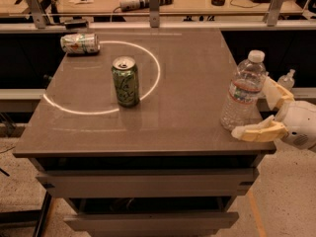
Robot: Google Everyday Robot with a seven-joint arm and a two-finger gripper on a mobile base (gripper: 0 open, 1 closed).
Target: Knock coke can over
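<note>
A silver, red-marked can [80, 43] lies on its side, upper left. Lower right, the gripper [249, 106] spreads its fingers wide around a water bottle [246, 80].

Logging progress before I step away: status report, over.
Gripper open at right, beside water bottle. Green can upright, centre; silver can lying back left. Bottle crowds gripper.

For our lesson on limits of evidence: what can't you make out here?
Camera view:
- Lying can, back left: lettering too small to read.
- Gripper, at the right edge of the table beside the water bottle: its arm is cut off by the frame; the bottle hides whether the far finger touches it.
</note>
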